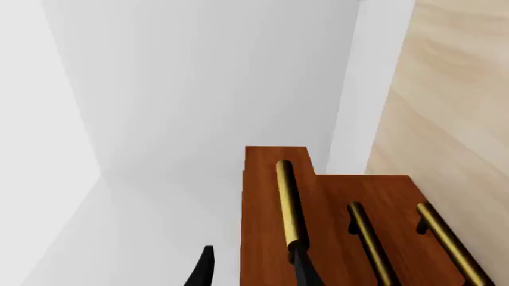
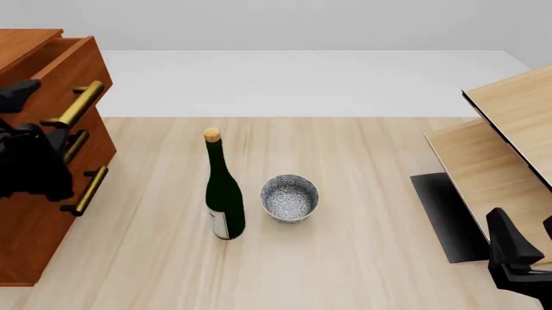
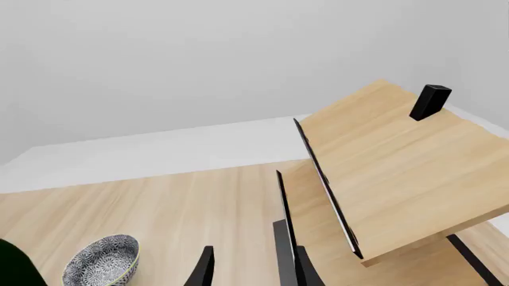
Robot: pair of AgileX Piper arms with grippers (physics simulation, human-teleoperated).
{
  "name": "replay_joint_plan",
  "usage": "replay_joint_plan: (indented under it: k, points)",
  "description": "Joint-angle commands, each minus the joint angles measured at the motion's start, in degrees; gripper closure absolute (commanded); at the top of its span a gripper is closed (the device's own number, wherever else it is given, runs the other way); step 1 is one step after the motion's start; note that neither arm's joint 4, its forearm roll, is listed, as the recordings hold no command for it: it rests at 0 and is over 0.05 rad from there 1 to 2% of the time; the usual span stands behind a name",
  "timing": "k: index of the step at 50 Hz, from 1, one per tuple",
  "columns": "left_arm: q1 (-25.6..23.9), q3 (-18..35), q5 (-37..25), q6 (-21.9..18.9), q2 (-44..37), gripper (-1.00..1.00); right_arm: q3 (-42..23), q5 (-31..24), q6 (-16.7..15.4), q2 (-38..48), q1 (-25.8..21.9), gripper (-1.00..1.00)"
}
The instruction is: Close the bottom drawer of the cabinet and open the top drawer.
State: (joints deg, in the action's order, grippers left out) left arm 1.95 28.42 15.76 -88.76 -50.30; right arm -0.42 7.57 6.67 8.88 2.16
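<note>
While my left end effector (image 2: 53, 132) sits against the front of the cabinet (image 2: 35, 219) at nine o'clock on the worktop (image 2: 345, 245), the job looks close to finished. In the front view the top drawer (image 2: 74, 64) juts out past the two fronts below it, its handle (image 2: 79, 102) standing proud, so I judge the opening step largely done. The wrist view agrees: one drawer front steps forward of the rest, and one finger (image 1: 306, 271) touches the near end of its brass handle while the other finger hangs off to the side. The fingers are parted with the bar end beside one of them; whether they actually clamp the bar I cannot tell from these angles.

The bottom drawer (image 2: 39, 239) appears flush with the middle one, its handle (image 2: 86, 191) lying in line with the cabinet face, so I take the closing step as done. What is left, as I judge it, is drawing the top drawer out a little further if needed, then letting go and backing away.

My right end effector (image 3: 247, 268) waits at four o'clock, fingers apart and holding nothing, near the pale wood furniture (image 2: 509, 148). A bottle (image 2: 223, 194) and a bowl (image 2: 290, 198) stand mid-worktop, well apart from both arms.
</note>
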Motion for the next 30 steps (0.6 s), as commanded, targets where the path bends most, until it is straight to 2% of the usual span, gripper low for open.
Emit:
replay_joint_plan:
  k: [1, 6, 7, 8, 10, 12, 19, 21, 22, 24, 26, 27, 29, 30]
  points:
    - [2.3, 9.3, -11.3, 7.8, 3.0, -1.00, 0.0, 1.2, 0.7, 1.4, 0.4, -1.00]
    - [2.5, 13.0, -15.2, 10.8, 2.9, -1.00, 0.0, 1.0, 0.6, 1.1, 0.3, -1.00]
    - [1.9, 15.3, -17.5, 12.6, 2.4, -1.00, 0.0, 0.9, 0.6, 1.1, 0.3, -1.00]
    - [2.1, 15.6, -17.6, 12.4, 2.4, -1.00, 0.0, 0.9, 0.6, 1.0, 0.3, -1.00]
    - [1.5, 19.4, -21.1, 15.4, 1.5, -1.00, 0.0, 0.9, 0.5, 1.1, 0.2, -1.00]
    - [1.4, 21.4, -22.3, 16.4, 1.2, -1.00, 0.0, 0.9, 0.5, 1.1, 0.2, -1.00]
    - [-1.7, 36.8, -35.1, 30.0, -3.8, -1.00, 0.0, 0.3, 0.2, 0.5, -0.2, -1.00]
    - [0.3, 36.6, -35.3, 29.3, -3.6, -1.00, 0.0, 0.0, 0.2, 0.2, -0.3, -1.00]
    - [-0.4, 41.0, -39.8, 34.2, -5.6, -1.00, 0.0, -0.2, 0.1, 0.0, -0.4, -1.00]
    - [0.0, 41.3, -40.7, 34.6, -6.1, -1.00, 0.0, -0.3, 0.0, -0.2, -0.5, -1.00]
    - [-1.1, 44.9, -44.7, 39.4, -8.9, -1.00, 0.0, -0.6, -0.1, -0.5, -0.6, -1.00]
    - [-0.7, 43.6, -44.2, 38.3, -8.8, -1.00, 0.0, -0.7, -0.2, -0.6, -0.7, -1.00]
    - [-0.6, 45.3, -45.8, 41.5, -10.7, -1.00, 0.0, -1.3, -0.2, -1.2, -0.8, -1.00]
    - [0.2, 44.3, -44.7, 40.4, -10.2, -1.00, 0.0, -1.3, -0.1, -1.1, -0.9, -1.00]
